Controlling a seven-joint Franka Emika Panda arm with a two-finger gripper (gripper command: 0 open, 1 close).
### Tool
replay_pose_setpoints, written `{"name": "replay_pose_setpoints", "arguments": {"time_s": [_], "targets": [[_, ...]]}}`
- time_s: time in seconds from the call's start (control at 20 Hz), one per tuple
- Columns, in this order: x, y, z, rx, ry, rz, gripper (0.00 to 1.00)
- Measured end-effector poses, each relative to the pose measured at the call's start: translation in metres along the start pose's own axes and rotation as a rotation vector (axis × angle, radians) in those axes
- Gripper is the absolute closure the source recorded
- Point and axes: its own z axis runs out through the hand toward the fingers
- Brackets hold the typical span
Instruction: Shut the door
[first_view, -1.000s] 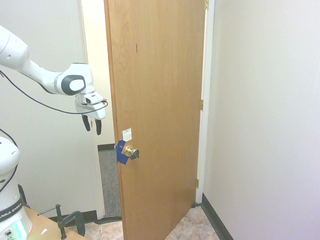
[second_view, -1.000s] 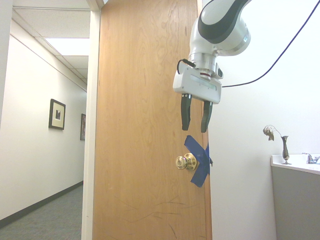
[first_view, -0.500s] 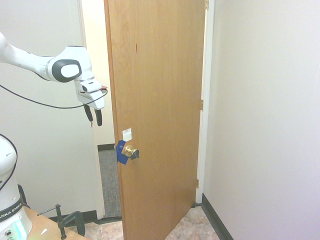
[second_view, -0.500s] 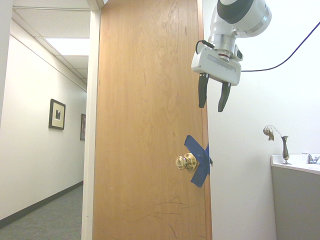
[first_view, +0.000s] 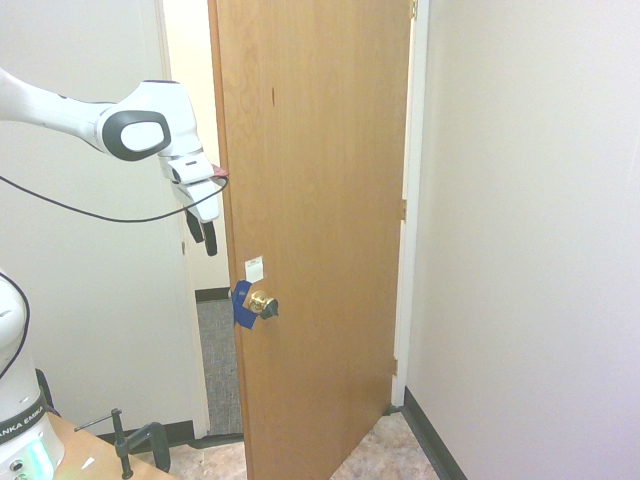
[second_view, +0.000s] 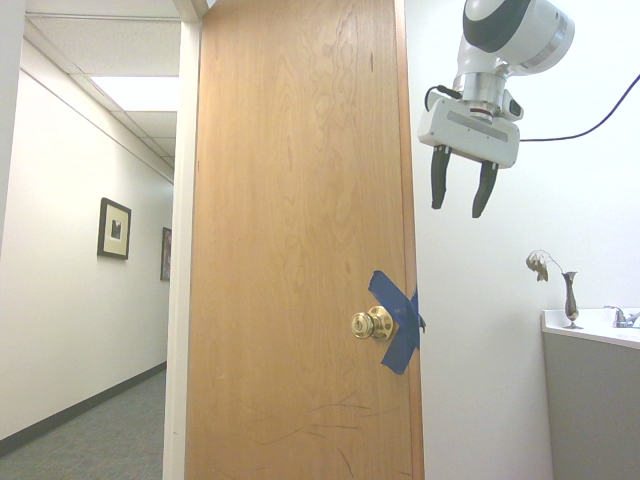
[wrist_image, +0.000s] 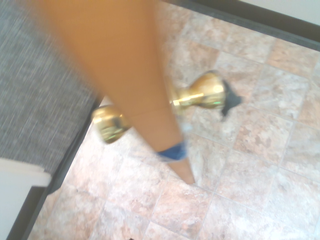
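The door (first_view: 315, 230) is seen as a tall, flat slab of medium-brown wood grain, filling the centre of the first exterior view from the top edge to the floor and standing ajar, with carpeted hallway visible past its free edge at lower left. In the second exterior view it occupies the middle of the frame. One door is counted. Two brass knobs are counted, one on each face: one (first_view: 263, 302) at centre left in the first exterior view, the other (second_view: 372, 323) at lower centre in the second. Blue tape (second_view: 397, 320) is crossed over the latch edge beside it, and one small white sticker (first_view: 254, 268) is fixed just above the knob in the first exterior view. One pincer (second_view: 458, 191) is seen at upper right of the second exterior view, pointing downward, its fingers spread apart and nothing held between them. Compared with a second earlier, it has been raised and carried off the door's face, past its free edge.
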Motion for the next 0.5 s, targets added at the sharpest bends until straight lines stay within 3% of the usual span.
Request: {"name": "replay_pose_setpoints", "arguments": {"time_s": [0.25, 0.5], "targets": [[0.046, 0.024, 0.002, 0.000, -0.008, 0.100, 0.00], [0.100, 0.016, 0.025, 0.021, 0.010, 0.211, 0.00]]}}
